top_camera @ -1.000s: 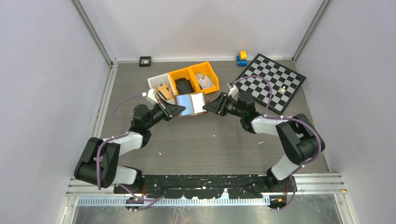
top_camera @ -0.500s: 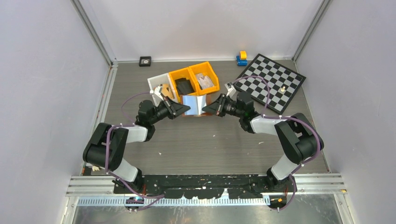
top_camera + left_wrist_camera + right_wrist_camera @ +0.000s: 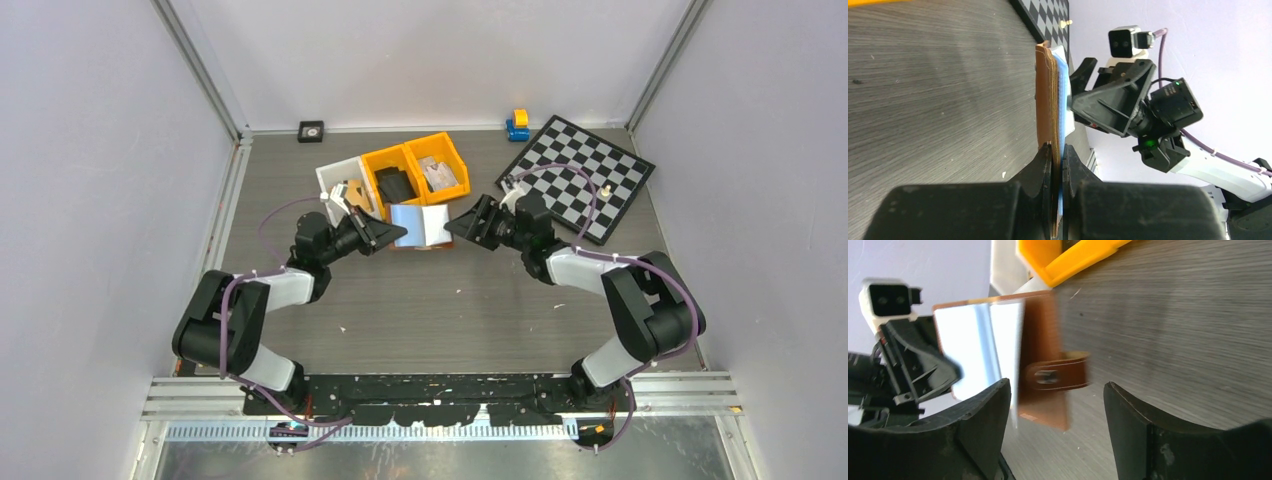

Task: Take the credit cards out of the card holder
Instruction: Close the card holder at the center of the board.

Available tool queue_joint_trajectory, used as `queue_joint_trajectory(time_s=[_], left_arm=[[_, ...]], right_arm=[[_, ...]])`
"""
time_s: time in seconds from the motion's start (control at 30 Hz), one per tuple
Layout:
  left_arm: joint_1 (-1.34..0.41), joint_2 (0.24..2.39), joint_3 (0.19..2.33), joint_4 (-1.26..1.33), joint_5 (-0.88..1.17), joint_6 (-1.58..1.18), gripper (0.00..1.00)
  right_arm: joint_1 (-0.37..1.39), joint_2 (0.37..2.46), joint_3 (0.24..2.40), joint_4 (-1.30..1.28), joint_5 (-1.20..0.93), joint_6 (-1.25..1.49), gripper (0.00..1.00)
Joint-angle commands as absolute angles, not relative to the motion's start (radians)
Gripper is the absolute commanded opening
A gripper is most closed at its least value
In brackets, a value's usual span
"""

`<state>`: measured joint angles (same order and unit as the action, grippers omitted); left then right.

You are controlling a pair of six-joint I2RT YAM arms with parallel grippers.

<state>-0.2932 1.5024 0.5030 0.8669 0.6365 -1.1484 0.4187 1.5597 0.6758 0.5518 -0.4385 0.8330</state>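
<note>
The card holder (image 3: 421, 226) is reddish-brown and is held up above the table, partly open, with its pale blue inside facing the camera. My left gripper (image 3: 398, 234) is shut on its left edge; the left wrist view shows the fingers (image 3: 1047, 162) pinching the brown leather (image 3: 1044, 100) and the pale blue layer (image 3: 1063, 85). My right gripper (image 3: 453, 227) is open just right of the holder. In the right wrist view (image 3: 1057, 386) the snap strap (image 3: 1055, 375) and brown flap (image 3: 1042, 335) lie between the spread fingers. Pale blue and white card faces (image 3: 973, 342) show inside.
Two yellow bins (image 3: 415, 168) and a white bin (image 3: 338, 180) with small items stand just behind the holder. A chessboard (image 3: 580, 175) lies at the back right, with a blue-and-yellow toy (image 3: 517, 124) behind it. A small black square (image 3: 311, 130) sits at the back wall.
The left gripper has barely moved and the holder has opened a little wider. The right gripper has drawn back a little to the right of the holder.
</note>
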Motion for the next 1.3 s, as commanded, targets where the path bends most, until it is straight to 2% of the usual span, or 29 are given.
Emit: queue_joint_trajectory(time_s=[0.0,0.2,0.27,0.33,0.47,0.53,0.67,0.73,0.8,0.87,1.0,1.17,1.27], left_arm=[[-0.288,1.442,0.523,0.913,0.65,-1.146,0.0],[-0.288,1.452,0.526,0.971,0.688,-1.171,0.0],[-0.289,1.467,0.529,0.985,0.697,-1.179,0.0],[-0.288,1.487,0.534,0.995,0.703,-1.184,0.0],[-0.288,1.536,0.546,0.996,0.709,-1.185,0.0],[-0.29,1.56,0.553,0.971,0.707,-1.183,0.0],[-0.291,1.579,0.577,0.877,0.698,-1.15,0.0],[-0.299,1.578,0.594,0.806,0.683,-1.113,0.0],[-0.315,1.578,0.614,0.741,0.67,-1.074,0.0],[-0.336,1.585,0.634,0.698,0.664,-1.045,0.0],[-0.372,1.626,0.671,0.655,0.669,-1.021,0.0],[-0.406,1.688,0.697,0.661,0.668,-1.021,0.01],[-0.447,1.745,0.727,0.604,0.619,-0.98,0.08]], right_arm=[[0.396,1.527,0.667,0.535,-0.377,0.832,0.75],[0.395,1.621,0.683,0.664,-0.506,0.904,0.78],[0.396,1.64,0.679,0.734,-0.544,0.935,0.76],[0.396,1.651,0.673,0.793,-0.575,0.962,0.67],[0.396,1.672,0.661,0.91,-0.619,1.02,0.37],[0.395,1.678,0.659,0.936,-0.631,1.031,0.26],[0.397,1.686,0.644,1.032,-0.655,1.064,0.18],[0.403,1.683,0.648,1.028,-0.664,1.061,0.17],[0.418,1.676,0.664,0.979,-0.664,1.031,0.22],[0.445,1.671,0.69,0.912,-0.664,0.984,0.29],[0.483,1.686,0.726,0.832,-0.658,0.929,0.52],[0.484,1.74,0.745,0.812,-0.647,0.946,0.57],[0.484,1.757,0.778,0.677,-0.589,0.902,0.57]])
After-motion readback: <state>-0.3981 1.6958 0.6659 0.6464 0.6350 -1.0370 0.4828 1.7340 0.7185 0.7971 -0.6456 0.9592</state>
